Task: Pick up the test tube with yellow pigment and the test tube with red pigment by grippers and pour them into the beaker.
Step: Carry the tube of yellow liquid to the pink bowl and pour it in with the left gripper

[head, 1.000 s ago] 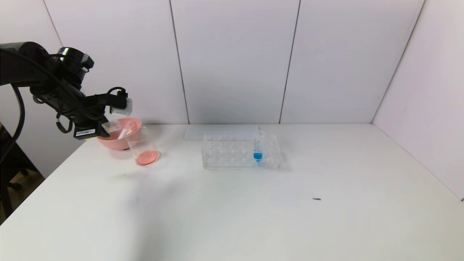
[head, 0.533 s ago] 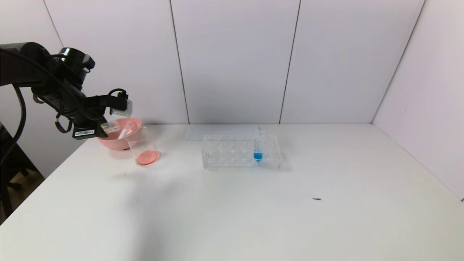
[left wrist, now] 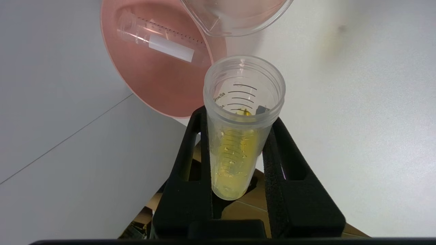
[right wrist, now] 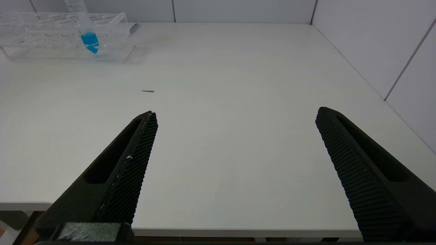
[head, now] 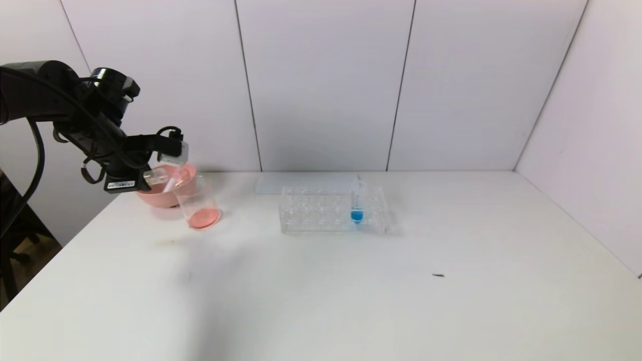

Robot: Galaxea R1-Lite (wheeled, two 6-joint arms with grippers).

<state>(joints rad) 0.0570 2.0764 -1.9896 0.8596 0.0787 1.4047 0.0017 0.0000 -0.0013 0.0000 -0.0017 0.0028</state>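
Left hand (left wrist: 238, 136) is clamped on the clear plastic tube with yellow drops (left wrist: 238, 136), tipped beside the see-through beaker (head: 197, 200) holding orange-red liquid. Behind it, the round pink bowl (left wrist: 160, 85) holds another empty tube (left wrist: 160, 42). Right hand (right wrist: 235, 136) waits with fingers apart.

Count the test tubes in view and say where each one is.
3. The test tube with yellow pigment is clamped in the left gripper beside the beaker; an empty tube lies in the pink bowl; a blue-liquid tube stands in the rack. None seems hidden.

A white table (head: 351, 301) stands in a corner of pale panelled walls (head: 321, 85) with dark seams.
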